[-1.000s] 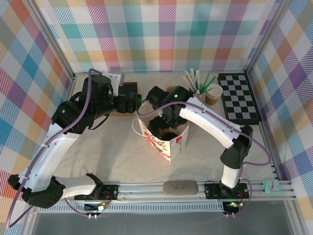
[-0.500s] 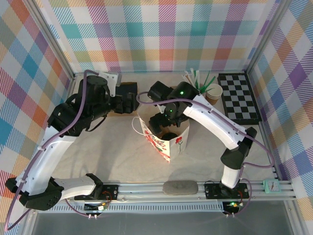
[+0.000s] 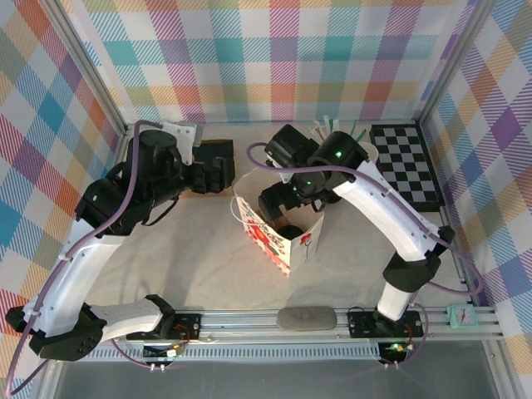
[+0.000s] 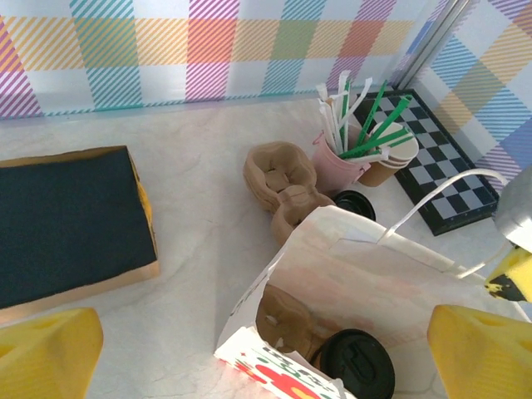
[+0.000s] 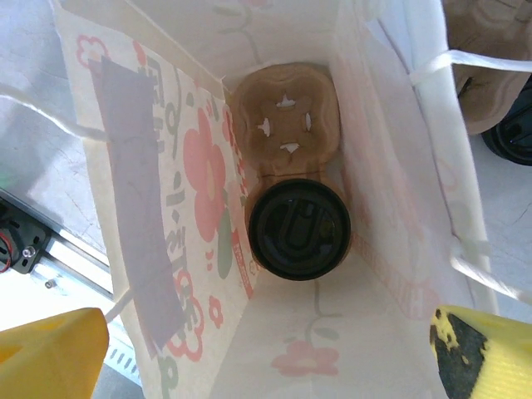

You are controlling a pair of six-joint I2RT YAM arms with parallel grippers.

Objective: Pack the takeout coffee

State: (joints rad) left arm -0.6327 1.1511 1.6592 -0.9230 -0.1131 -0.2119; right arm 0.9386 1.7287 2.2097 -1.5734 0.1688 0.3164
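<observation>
Placement looks done, so the step in hand is the retreat. The takeout coffee, a small brown kraft paper cup under a round black plastic lid (image 5: 301, 229), stands upright at the bottom of the white paper bag with red flower print and thin white handles (image 5: 166, 191). It is seated in the nearer socket of a brown moulded-pulp two-cup carrier (image 5: 285, 125), whose other socket is vacant. The right gripper (image 5: 266, 357) hangs over the bag's mouth looking straight down, its yellow-padded fingers (image 5: 50, 353) spread as wide as they go and holding nothing, well apart from the lid. The left gripper (image 4: 262, 357) hangs high to the left of the bag, equally wide and empty, clear of the paper. On the table behind the bag lie a second pulp carrier (image 4: 278, 179), a loose black lid (image 4: 356, 204) and a pink cup of straws (image 4: 349, 162), which play no part here. By my reading the task is nearly finished. The next move calls for lifting the right arm straight up out of the opening, keeping the fingers off the thin walls and the looped handles, since a snag could tip the light bag and unseat the cup.
</observation>
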